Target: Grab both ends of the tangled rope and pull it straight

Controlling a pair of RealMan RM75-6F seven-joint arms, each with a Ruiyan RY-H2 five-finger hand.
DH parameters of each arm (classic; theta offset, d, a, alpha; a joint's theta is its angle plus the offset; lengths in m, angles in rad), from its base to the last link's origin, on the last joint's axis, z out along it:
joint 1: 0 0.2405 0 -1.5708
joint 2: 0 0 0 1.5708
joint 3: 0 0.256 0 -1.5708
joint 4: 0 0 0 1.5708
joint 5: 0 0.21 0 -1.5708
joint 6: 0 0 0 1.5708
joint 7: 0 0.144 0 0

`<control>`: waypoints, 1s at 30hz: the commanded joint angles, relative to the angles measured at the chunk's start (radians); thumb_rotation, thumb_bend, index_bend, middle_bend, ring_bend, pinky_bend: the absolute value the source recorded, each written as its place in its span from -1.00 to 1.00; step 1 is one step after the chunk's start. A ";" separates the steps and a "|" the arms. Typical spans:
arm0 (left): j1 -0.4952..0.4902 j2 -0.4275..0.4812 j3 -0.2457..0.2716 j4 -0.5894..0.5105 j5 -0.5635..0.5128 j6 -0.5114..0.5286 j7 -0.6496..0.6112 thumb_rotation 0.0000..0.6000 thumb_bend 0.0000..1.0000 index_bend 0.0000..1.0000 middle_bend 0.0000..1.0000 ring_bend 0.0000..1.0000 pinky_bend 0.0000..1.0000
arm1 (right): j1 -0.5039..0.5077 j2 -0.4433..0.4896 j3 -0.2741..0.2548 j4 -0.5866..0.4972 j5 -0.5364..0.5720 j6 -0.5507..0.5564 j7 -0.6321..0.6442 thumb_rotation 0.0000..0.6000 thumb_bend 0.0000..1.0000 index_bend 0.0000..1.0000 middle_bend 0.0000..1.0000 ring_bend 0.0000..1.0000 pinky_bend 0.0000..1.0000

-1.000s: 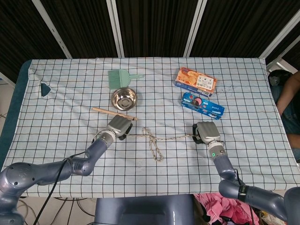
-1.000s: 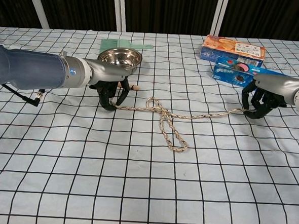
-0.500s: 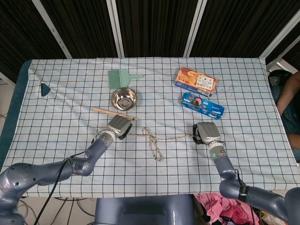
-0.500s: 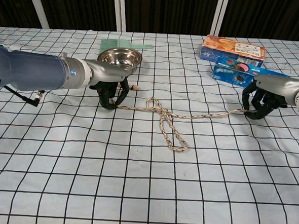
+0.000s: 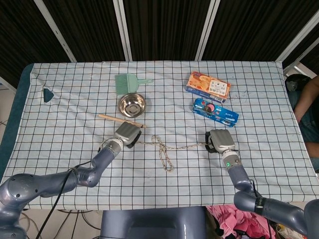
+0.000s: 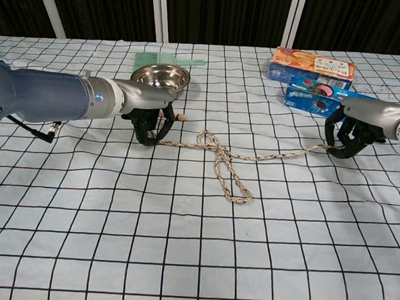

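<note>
A beige braided rope [image 6: 220,154] lies across the middle of the checked tablecloth [image 6: 180,257], with a loose loop [image 5: 165,158] hanging toward the front. My left hand [image 6: 152,123] [image 5: 126,134] grips the rope's left end, fingers curled down onto the cloth. The rope's right end is held by my right hand [image 6: 349,135] [image 5: 220,142], its fingers closed around it. Between the hands the rope runs nearly straight apart from the crossed loop near the middle.
Behind my left hand stand a steel bowl [image 6: 161,77], a green brush [image 6: 158,57] and a wooden stick [image 5: 119,120]. An orange box [image 6: 312,65] and a blue cookie pack [image 6: 312,97] lie close behind my right hand. A dark triangle [image 5: 47,94] sits far left.
Both hands have stayed where they were, the rope between them unchanged. The loop in the middle stays in place.
</note>
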 commanded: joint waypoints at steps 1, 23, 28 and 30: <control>0.001 0.005 -0.005 -0.006 0.004 0.005 -0.003 1.00 -0.10 0.22 1.00 0.91 0.68 | 0.000 0.002 0.001 -0.002 0.000 0.002 -0.001 1.00 -0.11 0.30 0.64 0.92 0.74; 0.021 0.111 -0.012 -0.120 0.017 0.072 0.022 1.00 -0.06 0.26 1.00 0.91 0.68 | -0.021 0.103 -0.006 -0.101 0.002 0.034 -0.024 1.00 -0.10 0.30 0.65 0.93 0.74; 0.027 0.149 -0.016 -0.151 0.011 0.093 0.031 1.00 -0.06 0.26 1.00 0.91 0.68 | -0.035 0.137 -0.008 -0.114 0.009 0.044 -0.020 1.00 -0.10 0.30 0.65 0.93 0.74; 0.029 0.166 -0.018 -0.168 0.011 0.103 0.034 1.00 -0.06 0.26 1.00 0.91 0.68 | -0.040 0.150 -0.008 -0.117 0.009 0.046 -0.015 1.00 -0.10 0.30 0.65 0.93 0.74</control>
